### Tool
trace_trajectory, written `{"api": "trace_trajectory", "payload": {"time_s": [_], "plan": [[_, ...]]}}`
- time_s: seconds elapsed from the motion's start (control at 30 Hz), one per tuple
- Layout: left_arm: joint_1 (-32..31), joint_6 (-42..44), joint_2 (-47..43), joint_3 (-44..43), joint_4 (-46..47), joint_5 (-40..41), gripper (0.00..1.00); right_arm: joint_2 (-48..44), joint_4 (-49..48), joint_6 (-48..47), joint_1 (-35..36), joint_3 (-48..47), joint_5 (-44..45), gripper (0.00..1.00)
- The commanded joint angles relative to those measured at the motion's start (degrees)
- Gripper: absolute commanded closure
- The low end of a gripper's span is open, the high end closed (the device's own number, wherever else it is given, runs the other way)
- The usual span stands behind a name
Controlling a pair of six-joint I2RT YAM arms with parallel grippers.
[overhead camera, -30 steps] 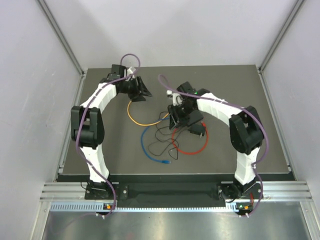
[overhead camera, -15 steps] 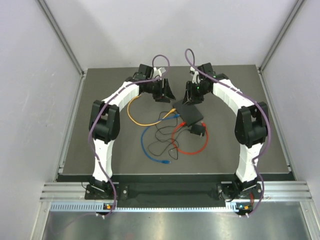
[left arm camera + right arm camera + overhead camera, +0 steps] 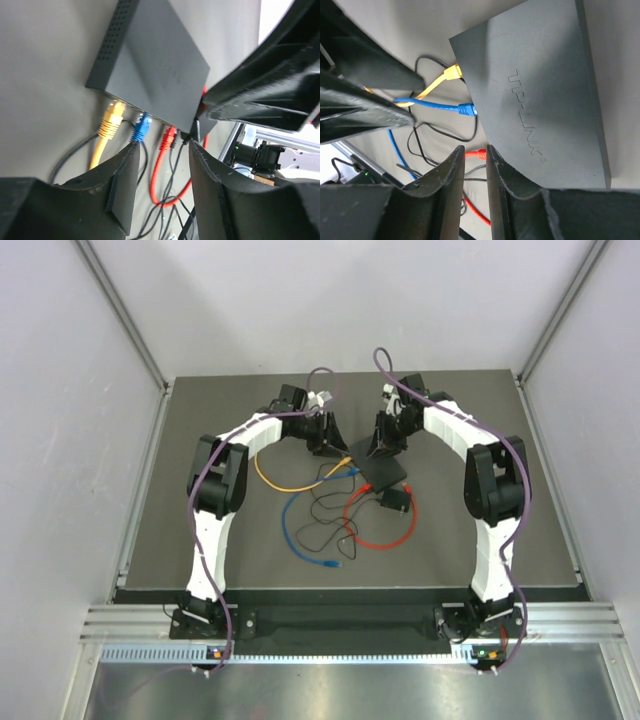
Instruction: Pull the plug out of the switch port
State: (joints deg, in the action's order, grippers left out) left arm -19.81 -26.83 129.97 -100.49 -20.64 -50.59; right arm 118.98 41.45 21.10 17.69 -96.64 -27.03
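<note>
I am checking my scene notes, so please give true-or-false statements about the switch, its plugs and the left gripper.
1. The yellow plug, blue plug and red plug all sit in the switch. True.
2. The blue plug is between the other two. True.
3. The left gripper holds the yellow plug. False: its jaws are apart and empty.
4. The switch stands on its edge. False: it lies flat on the table.

Dark table (image 3: 430,560) — pale walls (image 3: 60,440) (perhaps panels)

Left claw (image 3: 336,444) and right claw (image 3: 381,447) hang near the switch (image 3: 388,472) (black)
</note>
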Motion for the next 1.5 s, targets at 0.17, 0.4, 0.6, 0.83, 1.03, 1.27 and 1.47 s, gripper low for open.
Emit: {"api": "trace_trajectory", "payload": {"time_s": [0.17, 0.4, 0.6, 0.83, 1.03, 1.27, 1.47], "plan": [[0.57, 1.69, 1.77, -0.94, 2.28, 2.24, 0.46, 1.52, 0.12, 0.08, -0.73, 0.31, -1.28, 0.75], [0.57, 1.60, 4.32, -3.13, 3.15, 3.04, 0.45, 1.43, 0.47, -0.89, -0.64, 1.10, -1.54, 0.73], [0.57, 1.52, 6.52, -4.72, 5.61, 1.19, 0.46, 0.38, 2.40, -4.22, -0.73, 1.72, 1.45, 0.55], [0.74, 0.91, 8.45, -6.12, 6.23, 1.19, 0.49, -0.06, 3.20, -4.93, -0.55, 2.33, 1.71, 0.55], [0.74, 1.25, 9.25, -6.12, 4.21, -0.04, 0.55, 0.46, 3.02, -5.02, -0.55, 1.98, 1.80, 0.56], [0.39, 1.08, 8.90, -5.25, 2.63, 0.14, 0.61, 1.08, 2.85, -4.84, -0.47, 1.63, 1.80, 0.56], [0.13, 2.13, 8.46, -4.37, 1.66, 1.63, 0.63, 1.70, 2.67, -4.75, -0.20, 1.28, 1.80, 0.56]]}}
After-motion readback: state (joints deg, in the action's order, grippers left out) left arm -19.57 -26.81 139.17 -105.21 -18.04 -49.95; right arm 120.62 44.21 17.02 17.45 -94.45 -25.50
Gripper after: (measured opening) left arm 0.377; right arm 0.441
